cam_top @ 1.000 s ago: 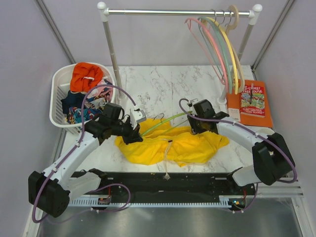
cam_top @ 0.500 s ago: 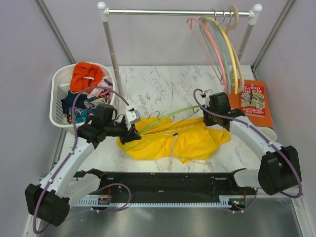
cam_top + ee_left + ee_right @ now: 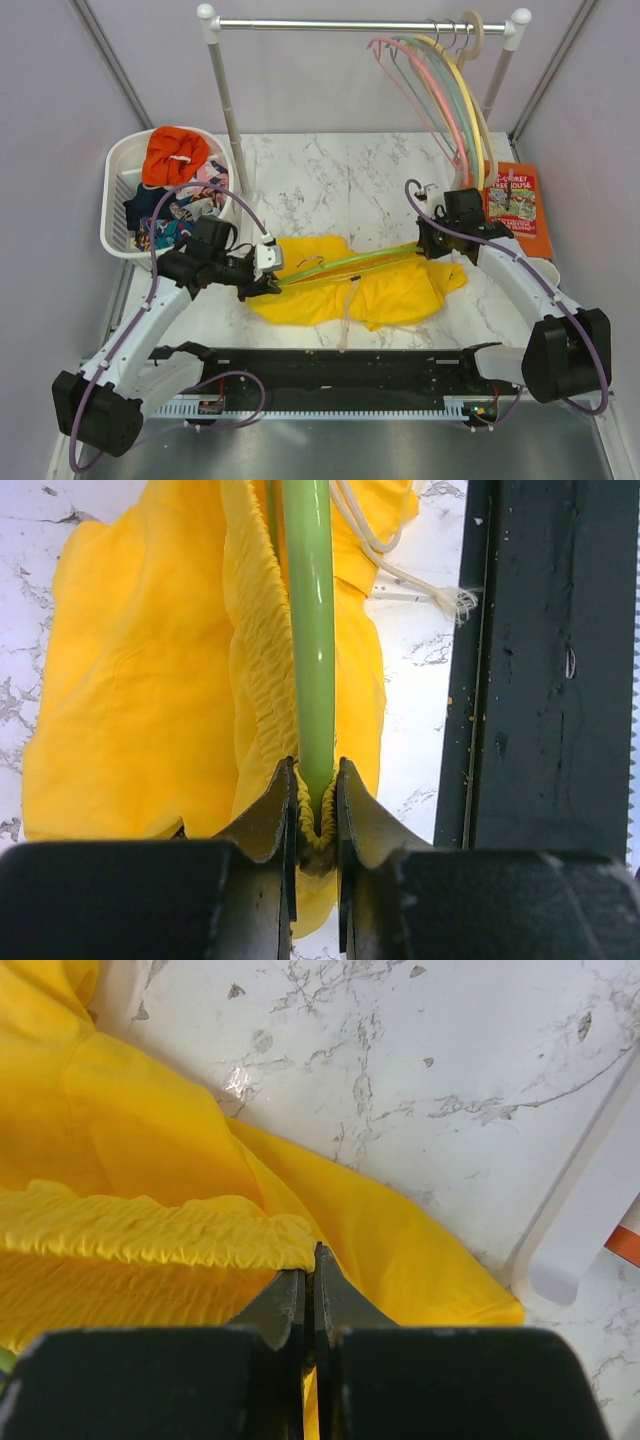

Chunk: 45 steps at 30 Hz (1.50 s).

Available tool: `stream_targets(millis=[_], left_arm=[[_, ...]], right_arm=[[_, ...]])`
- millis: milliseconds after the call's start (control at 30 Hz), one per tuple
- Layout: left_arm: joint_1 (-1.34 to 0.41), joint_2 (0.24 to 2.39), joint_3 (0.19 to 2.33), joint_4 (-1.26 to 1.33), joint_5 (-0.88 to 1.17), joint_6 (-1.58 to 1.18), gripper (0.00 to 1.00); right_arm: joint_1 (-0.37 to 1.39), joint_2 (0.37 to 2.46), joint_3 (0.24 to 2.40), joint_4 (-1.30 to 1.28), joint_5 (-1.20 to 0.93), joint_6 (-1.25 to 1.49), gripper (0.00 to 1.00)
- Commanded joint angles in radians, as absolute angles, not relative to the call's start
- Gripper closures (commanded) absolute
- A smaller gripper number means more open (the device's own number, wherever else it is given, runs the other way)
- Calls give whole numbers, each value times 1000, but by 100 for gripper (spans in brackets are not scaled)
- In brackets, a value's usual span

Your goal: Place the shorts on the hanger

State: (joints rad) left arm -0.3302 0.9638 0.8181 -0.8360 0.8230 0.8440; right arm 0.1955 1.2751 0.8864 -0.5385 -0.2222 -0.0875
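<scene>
1. From the overhead camera I see the yellow shorts (image 3: pixel 385 292) spread flat on the marble table (image 3: pixel 330 180), just in front of the two arm bases and about midway between them.
2. The green hanger (image 3: pixel 350 263) lies slantwise across the upper edge of the shorts. Its lower end is at the left arm and its higher end is near the right arm.
3. My left gripper (image 3: pixel 262 283) sits at the left end of the shorts. In its wrist view the left gripper (image 3: pixel 315 780) has its jaws nearly together, pinching the green hanger (image 3: pixel 310 630). A fold of the gathered waistband (image 3: pixel 262 670) is bunched around the bar right at the tips.
4. In that same view the bar runs straight away from the fingers with the shorts (image 3: pixel 130 680) on both sides of it. The white drawstring (image 3: pixel 400 575) trails off onto the table at the far right.
5. My right gripper (image 3: pixel 432 245) is at the right end of the shorts, close to the hanger's far end.
6. Through the right wrist camera the right gripper (image 3: pixel 310 1260) has its jaws pressed together. Their tips meet the end of the crinkled waistband (image 3: pixel 150 1235), and a sliver of yellow shows between the fingers, so it is nipping the shorts (image 3: pixel 150 1150) there.
7. A white basket (image 3: pixel 115 170) of mixed clothes stands at the left edge of the table.
8. At the back, a metal rail (image 3: pixel 340 24) carries several coloured hangers (image 3: pixel 455 95) near its right end.
9. An orange book (image 3: pixel 512 205) lies at the right edge, just beyond the right gripper.
</scene>
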Motion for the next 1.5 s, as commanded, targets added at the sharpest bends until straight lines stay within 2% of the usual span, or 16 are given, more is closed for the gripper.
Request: stream_targets(millis=[0, 167, 700, 933, 1100, 1300, 1367, 1400, 1467], left_arm=[[-304, 966, 828, -1042, 726, 936, 98], [-304, 989, 830, -1028, 646, 922, 98], [-337, 1183, 953, -1111, 574, 980, 98], [-503, 1265, 1012, -1089, 439, 911, 98], [-566, 1312, 1052, -1048, 442, 838, 98], [-565, 1293, 1092, -993, 517, 746, 98], [-563, 1284, 1092, -980, 544, 732, 98], [-561, 1269, 1091, -974, 551, 723, 98], [-563, 1262, 1088, -969, 557, 715, 98]], right_arm=[[72, 1227, 871, -526, 14, -216, 100], [5, 1198, 853, -531, 2, -281, 100], [3, 1057, 925, -664, -186, -360, 100], [74, 1020, 896, -693, -232, -382, 100], [162, 1019, 896, -715, -219, -387, 99], [227, 986, 894, -744, -267, -414, 77], [244, 985, 913, -771, -316, -432, 66], [247, 986, 922, -779, -334, -458, 54], [252, 992, 956, -808, -395, -479, 42]])
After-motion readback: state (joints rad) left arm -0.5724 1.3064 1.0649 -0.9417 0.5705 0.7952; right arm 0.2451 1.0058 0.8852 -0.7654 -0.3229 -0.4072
